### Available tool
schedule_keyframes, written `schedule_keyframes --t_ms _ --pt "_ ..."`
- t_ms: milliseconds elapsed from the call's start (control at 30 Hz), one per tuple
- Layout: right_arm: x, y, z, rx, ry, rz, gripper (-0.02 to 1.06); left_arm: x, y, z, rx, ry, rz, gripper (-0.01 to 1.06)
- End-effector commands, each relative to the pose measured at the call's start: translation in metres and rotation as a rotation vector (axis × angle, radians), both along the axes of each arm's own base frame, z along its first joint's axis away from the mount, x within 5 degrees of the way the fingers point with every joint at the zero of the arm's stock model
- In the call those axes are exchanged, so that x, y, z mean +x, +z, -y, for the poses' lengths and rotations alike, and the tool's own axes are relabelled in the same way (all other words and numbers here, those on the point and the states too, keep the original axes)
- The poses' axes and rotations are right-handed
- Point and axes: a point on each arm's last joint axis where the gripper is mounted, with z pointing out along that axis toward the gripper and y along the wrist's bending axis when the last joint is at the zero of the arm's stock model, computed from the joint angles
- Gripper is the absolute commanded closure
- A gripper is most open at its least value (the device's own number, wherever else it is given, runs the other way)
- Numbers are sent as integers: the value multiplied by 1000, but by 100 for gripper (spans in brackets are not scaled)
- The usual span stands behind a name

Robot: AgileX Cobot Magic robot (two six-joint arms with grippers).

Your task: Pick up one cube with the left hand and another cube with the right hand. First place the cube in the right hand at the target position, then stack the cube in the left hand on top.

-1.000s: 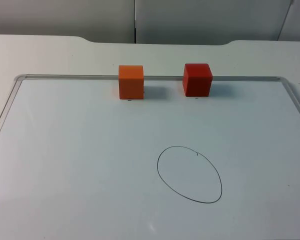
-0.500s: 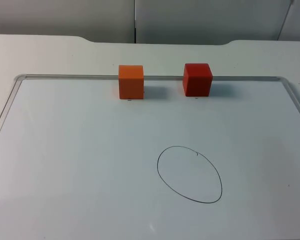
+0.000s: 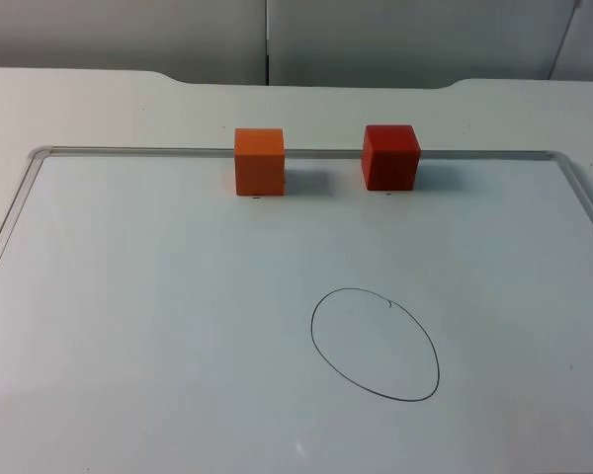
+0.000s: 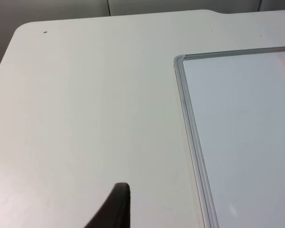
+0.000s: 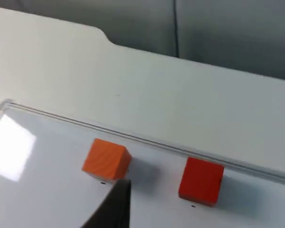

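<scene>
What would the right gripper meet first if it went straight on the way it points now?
Probably the orange cube: it lies just beyond the right gripper's fingertip, with the red cube off to one side. Depth is unclear, so it might reach the whiteboard first.

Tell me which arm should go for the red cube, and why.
Right, probably. In the top view the red cube sits right of the orange cube, nearer the right arm's side, and the right wrist view looks onto both cubes. The left wrist view faces the whiteboard's corner instead, with only the orange cube's edge.
</scene>
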Motion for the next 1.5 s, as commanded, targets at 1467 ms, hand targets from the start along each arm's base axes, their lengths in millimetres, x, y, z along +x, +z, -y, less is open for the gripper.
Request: schedule_keyframes --t_ms 1467 --pt "100 -224 -52 -129 -251 -496 24 0 0 0 -3 -1 12 0"
